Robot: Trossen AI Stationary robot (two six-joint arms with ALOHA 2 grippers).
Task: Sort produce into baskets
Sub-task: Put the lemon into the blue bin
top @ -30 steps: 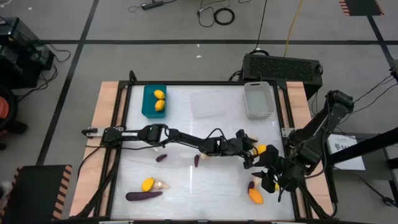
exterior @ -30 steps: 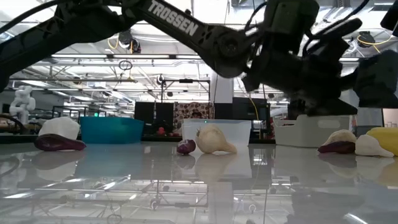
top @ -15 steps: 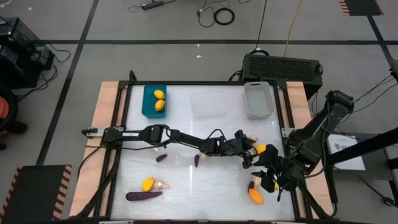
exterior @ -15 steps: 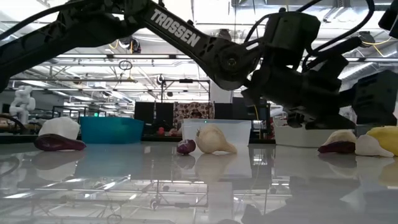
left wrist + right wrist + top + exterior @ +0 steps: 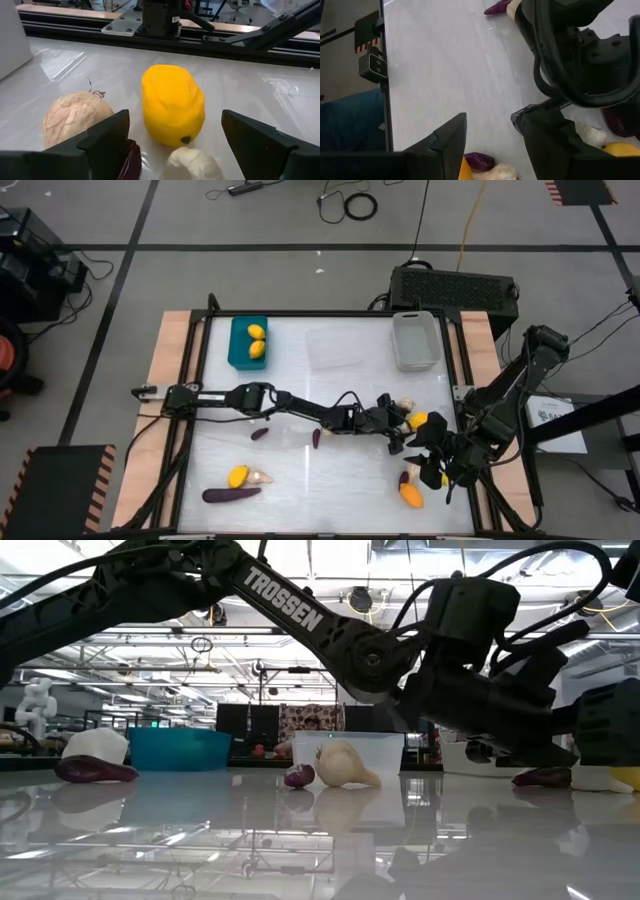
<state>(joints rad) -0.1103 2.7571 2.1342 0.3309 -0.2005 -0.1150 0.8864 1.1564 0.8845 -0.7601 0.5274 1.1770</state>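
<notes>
Near the worktop's right edge, the left gripper (image 5: 172, 150), fingers spread wide and holding nothing, faces a yellow oval (image 5: 173, 111) that looks light, smooth, likely slippery and best pinched across its middle, while the half-open, empty right gripper (image 5: 432, 468) hovers close by.

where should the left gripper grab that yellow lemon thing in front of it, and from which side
Grip the yellow lemon across its plump middle, coming straight on as the open left gripper already faces it. Its fingers stand wider than the fruit. It sits upright with bare table either side up there; lower down, the cream bulb and the tan round piece crowd it, so probably stay above them.
</notes>
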